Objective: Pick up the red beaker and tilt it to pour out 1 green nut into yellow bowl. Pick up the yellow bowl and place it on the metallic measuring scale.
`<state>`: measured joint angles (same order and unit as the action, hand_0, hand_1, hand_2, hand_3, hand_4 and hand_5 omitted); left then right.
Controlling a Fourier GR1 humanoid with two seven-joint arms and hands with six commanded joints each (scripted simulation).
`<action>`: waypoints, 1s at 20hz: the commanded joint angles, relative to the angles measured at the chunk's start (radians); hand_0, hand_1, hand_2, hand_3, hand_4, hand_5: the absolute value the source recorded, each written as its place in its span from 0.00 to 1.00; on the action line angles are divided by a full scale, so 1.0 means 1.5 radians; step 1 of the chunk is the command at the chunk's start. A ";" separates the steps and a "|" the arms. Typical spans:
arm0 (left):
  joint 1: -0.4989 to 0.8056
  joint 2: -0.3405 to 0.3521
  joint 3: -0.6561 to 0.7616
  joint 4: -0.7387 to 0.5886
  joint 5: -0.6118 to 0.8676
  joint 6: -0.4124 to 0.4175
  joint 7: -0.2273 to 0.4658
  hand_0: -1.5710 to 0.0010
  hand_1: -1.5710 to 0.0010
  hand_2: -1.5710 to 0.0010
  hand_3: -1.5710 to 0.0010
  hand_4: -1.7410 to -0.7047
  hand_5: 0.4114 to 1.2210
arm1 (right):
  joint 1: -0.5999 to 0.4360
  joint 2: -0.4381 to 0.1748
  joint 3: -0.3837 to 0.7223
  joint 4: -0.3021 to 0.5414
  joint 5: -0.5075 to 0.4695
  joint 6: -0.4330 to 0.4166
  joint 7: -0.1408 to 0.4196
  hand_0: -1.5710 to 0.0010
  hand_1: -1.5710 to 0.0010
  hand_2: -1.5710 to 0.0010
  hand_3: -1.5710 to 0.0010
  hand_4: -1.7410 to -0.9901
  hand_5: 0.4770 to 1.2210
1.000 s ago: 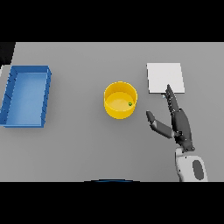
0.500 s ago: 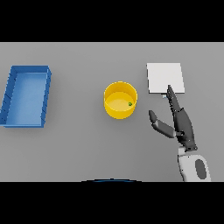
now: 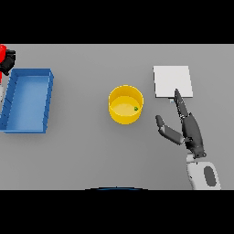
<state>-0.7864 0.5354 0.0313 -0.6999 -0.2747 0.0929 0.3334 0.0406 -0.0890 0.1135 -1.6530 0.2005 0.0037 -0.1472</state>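
Now the left edge shows something new: a dark hand [image 3: 8, 61] with a red beaker [image 3: 2, 51] beside or in it, tucked at the far-left border above the blue bin [image 3: 27, 100]. Neither was in frame half a second ago. Can't tell whether that hand is gripping the beaker or how its fingers sit; too little shows.

Yellow bowl [image 3: 125, 104] sits mid-table, same spot as before, upright. One green nut [image 3: 135, 109] lies inside it near the right wall. So the pour looks done, judging from the nut in the bowl and the beaker being well away from it.

Right hand [image 3: 189, 130] is released: fingers straight, thumb spread toward the bowl, holding nothing. It hovers right of the bowl, apart from it, fingertips reaching the lower edge of the scale [image 3: 172, 81]. Position has barely shifted from the earlier frames, maybe slightly lower and right.

The scale is the pale square plate, upper right, nothing on it.

Read: we're at the start of step two. Remaining work is grasping the bowl and moving it up-right onto the scale. The right hand is the near one and already spread for it. Risk I'd flag: a rim grasp could tip the bowl and lose the nut.
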 commanded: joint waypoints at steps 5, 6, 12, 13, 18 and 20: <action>0.119 -0.011 -0.009 -0.162 0.027 0.019 0.084 0.00 0.00 0.00 0.00 0.00 0.63 | 0.006 0.005 0.003 0.006 0.000 0.001 -0.007 1.00 1.00 1.00 1.00 0.78 0.26; 0.128 -0.010 -0.008 -0.185 0.031 0.011 0.113 0.00 0.00 0.00 0.00 0.08 0.56 | 0.005 0.008 0.004 0.002 -0.003 0.001 -0.003 1.00 1.00 1.00 1.00 0.78 0.26; 0.176 0.021 -0.006 -0.276 0.114 -0.141 0.116 0.62 0.65 0.67 0.66 0.74 0.31 | 0.004 0.007 0.002 -0.002 -0.006 0.001 -0.006 1.00 1.00 1.00 1.00 0.78 0.26; 0.181 0.021 -0.021 -0.290 0.108 -0.152 0.125 0.69 0.72 0.73 0.72 0.80 0.30 | 0.012 0.005 0.004 -0.004 -0.008 0.007 -0.009 1.00 1.00 1.00 1.00 0.78 0.26; 0.177 0.035 -0.052 -0.267 0.057 -0.153 0.128 0.90 0.91 0.91 0.91 0.91 0.27 | -0.007 -0.005 0.002 0.010 0.008 0.001 -0.002 1.00 1.00 1.00 1.00 0.78 0.25; 0.183 0.027 -0.055 -0.274 0.053 -0.137 0.108 0.94 0.94 0.94 0.94 0.92 0.27 | -0.020 -0.009 0.000 0.018 0.006 0.006 0.005 1.00 1.00 1.00 1.00 0.78 0.24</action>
<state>-0.5110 0.5762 -0.0513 -1.1107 -0.1950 -0.1134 0.4948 0.0098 -0.1029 0.1131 -1.6264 0.2094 0.0117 -0.1385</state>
